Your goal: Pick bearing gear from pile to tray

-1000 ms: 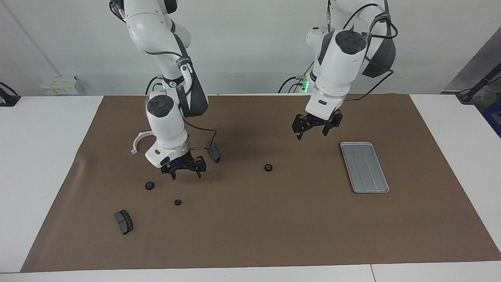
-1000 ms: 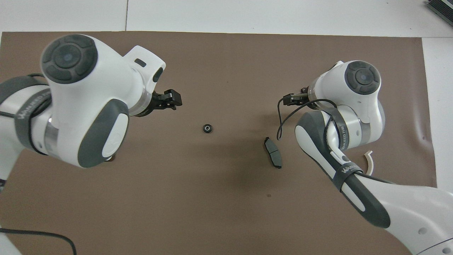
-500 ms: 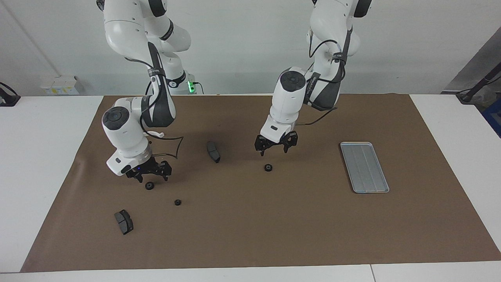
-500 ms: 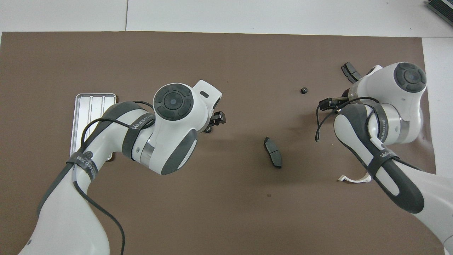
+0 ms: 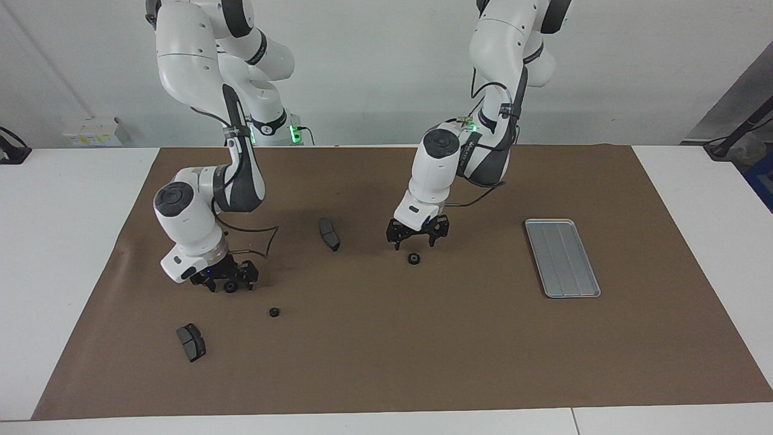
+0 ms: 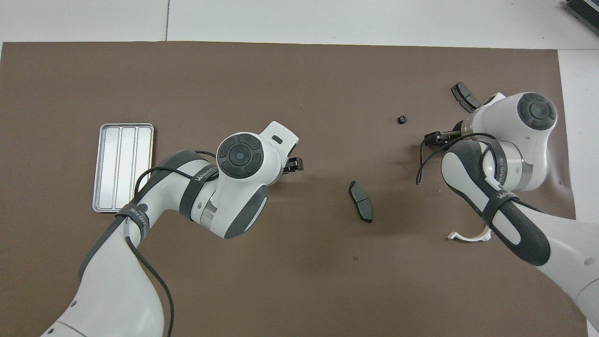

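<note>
Three small black bearing gears on the brown mat: one (image 5: 413, 258) mid-mat toward the tray (image 5: 562, 258), just under the left gripper (image 5: 413, 240), jaws wide, empty; another (image 5: 230, 287) between the right gripper (image 5: 226, 283) fingers, open, not yet gripped; third (image 5: 274, 312) nearby.

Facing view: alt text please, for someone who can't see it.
Two white robot arms reach down over a brown mat, each open hand at a small black round part: the right hand low around one, the left hand just above another. The silver tray holds nothing.
</note>
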